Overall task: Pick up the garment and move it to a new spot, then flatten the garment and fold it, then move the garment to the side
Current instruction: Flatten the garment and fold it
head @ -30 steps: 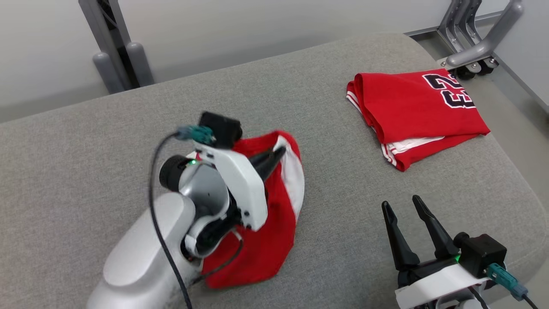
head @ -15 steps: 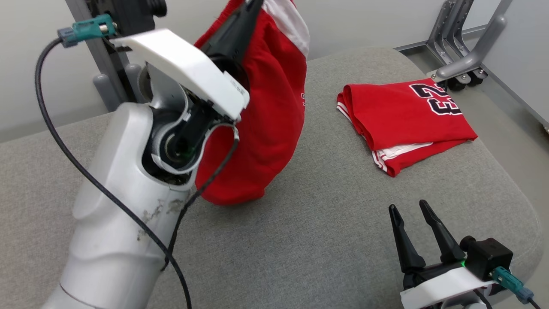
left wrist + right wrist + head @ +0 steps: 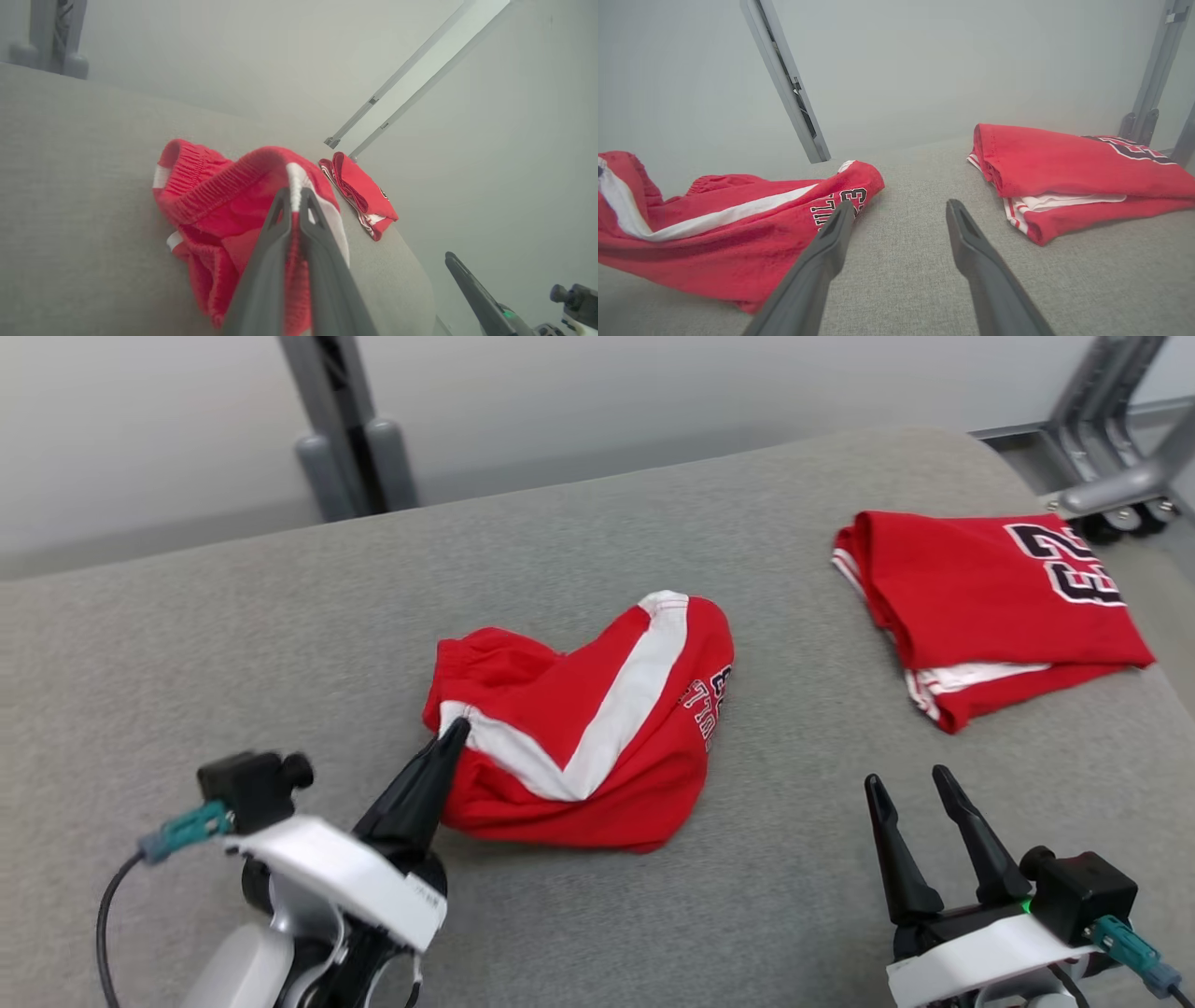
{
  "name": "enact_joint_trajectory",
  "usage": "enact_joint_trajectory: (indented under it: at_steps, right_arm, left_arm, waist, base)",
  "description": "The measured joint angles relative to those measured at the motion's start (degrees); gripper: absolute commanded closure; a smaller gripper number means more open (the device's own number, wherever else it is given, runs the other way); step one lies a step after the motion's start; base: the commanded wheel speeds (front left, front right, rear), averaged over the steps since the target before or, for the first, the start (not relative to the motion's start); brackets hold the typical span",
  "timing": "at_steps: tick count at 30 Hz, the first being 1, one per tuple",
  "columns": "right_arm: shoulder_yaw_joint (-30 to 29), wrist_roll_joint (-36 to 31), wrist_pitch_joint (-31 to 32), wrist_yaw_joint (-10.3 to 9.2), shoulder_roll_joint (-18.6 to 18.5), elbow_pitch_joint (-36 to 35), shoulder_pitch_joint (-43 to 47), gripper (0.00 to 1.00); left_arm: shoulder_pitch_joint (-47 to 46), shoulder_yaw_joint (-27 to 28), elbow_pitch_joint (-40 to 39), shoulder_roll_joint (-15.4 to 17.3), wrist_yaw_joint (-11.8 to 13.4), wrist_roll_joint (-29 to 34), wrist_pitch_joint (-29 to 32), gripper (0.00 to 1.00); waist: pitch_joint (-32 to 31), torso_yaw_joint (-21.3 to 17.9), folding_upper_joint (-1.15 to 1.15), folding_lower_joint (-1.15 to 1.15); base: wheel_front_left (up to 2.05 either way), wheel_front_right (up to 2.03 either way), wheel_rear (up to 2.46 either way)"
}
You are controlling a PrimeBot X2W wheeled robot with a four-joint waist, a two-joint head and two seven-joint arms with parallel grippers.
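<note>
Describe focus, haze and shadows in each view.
Head view: sharp, evenly lit, soft shadow under the shorts. Left wrist view: hazy, washed out; the left gripper blurs near the lens. Right wrist view: milky background, folded jersey fairly crisp.

Folded jersey (image 3: 980, 597), far right: big dark no. "23" w/ white outline, seen turned round in head view. Shorts (image 3: 579, 709), mid: small dark print by leg hem, creased. Right wrist view gives approx. "ULL" + "23"; rest unreadable.
</note>
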Motion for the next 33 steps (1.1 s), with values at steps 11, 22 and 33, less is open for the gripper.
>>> enact_joint_trajectory:
  at_steps: [11, 22, 33]
  right_arm:
    - [0.67, -0.27, 0.0, 0.0, -1.86, 0.1, 0.09, 0.0]
    - [1.04, -0.14, 0.0, 0.0, -2.63, 0.8, 2.07, 0.0]
    - [1.67, 0.0, 0.0, 0.0, -2.86, 0.12, 3.37, 0.0]
  left_arm:
    - [7.49, 2.65, -0.41, 2.38, -1.33, -3.05, -2.89, 0.65]
    - [12.68, 3.92, -0.67, 2.03, 7.56, 1.01, -7.15, 0.0]
    - [15.77, 4.41, -1.49, 0.85, 13.9, 14.08, -18.52, 0.0]
  waist:
    - [-0.64, 7.1, 0.0, 0.0]
    - [-4.29, 9.36, 0.0, 0.0]
    - [-8.95, 9.75, 0.0, 0.0]
  base:
    - [0.0, 0.0, 0.0]
    - [0.0, 0.0, 0.0]
    - [0.0, 0.0, 0.0]
